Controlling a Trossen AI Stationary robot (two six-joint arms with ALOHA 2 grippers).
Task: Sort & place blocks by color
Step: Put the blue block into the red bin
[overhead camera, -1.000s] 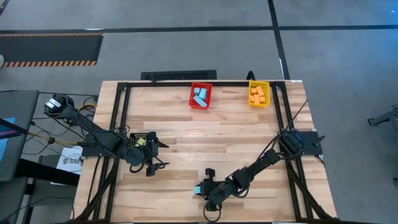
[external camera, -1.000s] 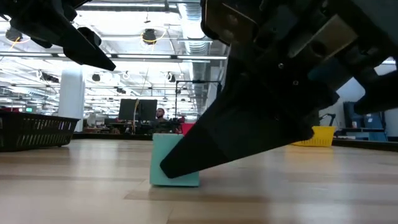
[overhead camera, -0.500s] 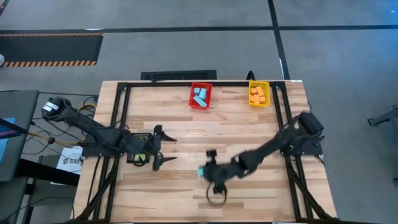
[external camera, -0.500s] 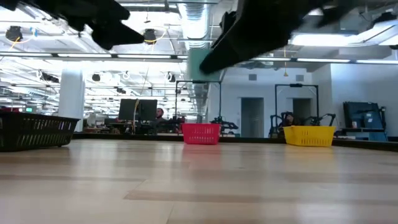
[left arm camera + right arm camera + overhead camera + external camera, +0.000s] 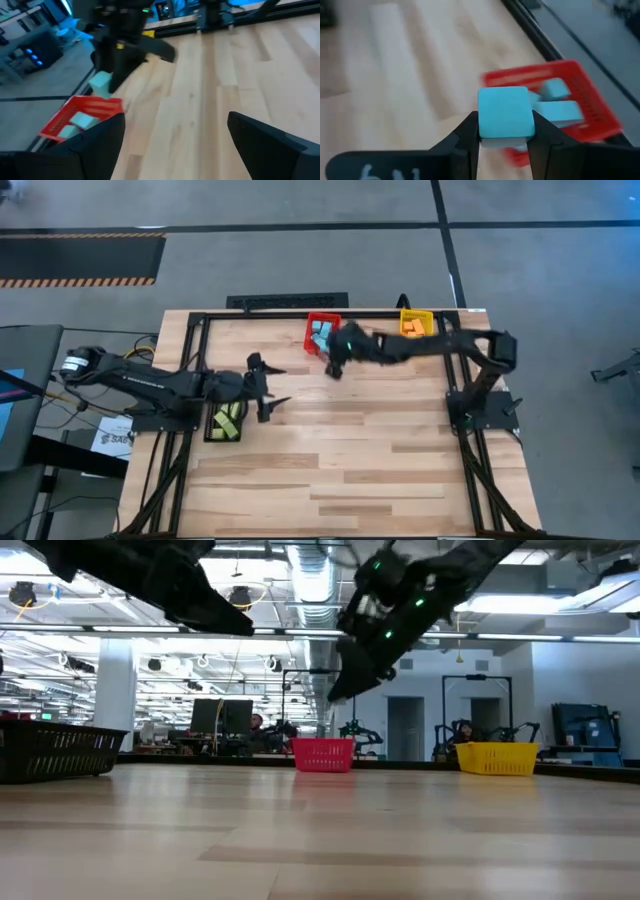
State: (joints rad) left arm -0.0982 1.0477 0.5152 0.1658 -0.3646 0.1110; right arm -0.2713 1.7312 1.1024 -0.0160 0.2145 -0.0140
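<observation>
My right gripper (image 5: 334, 364) is shut on a light blue cube (image 5: 504, 117), high above the table just beside the red bin (image 5: 322, 336). That bin holds several light blue blocks (image 5: 555, 100). My left gripper (image 5: 272, 392) is open and empty at the table's left, above the wood next to the black bin (image 5: 225, 423), which holds lime green blocks. The yellow bin (image 5: 416, 329) holds orange blocks. The left wrist view shows the cube (image 5: 101, 82) held above the red bin (image 5: 80, 117). My right gripper pinches the cube's two opposite sides (image 5: 483, 120) between its two fingers (image 5: 468, 131). In the low view the fingers (image 5: 352, 675) slant downward. The cube is lifted clear of the table, level, its top face showing between the fingers.
The red and yellow bins stand at the table's far edge and the black bin at the left side. A black metal frame (image 5: 200, 320) runs around the table. Bare wood (image 5: 350, 460) fills the middle and near part.
My right gripper has lifted the light blue cube off the table near the front edge and carried it up and toward the far edge, to the red bin. My left gripper has moved toward the far edge, uncovering the black bin.
</observation>
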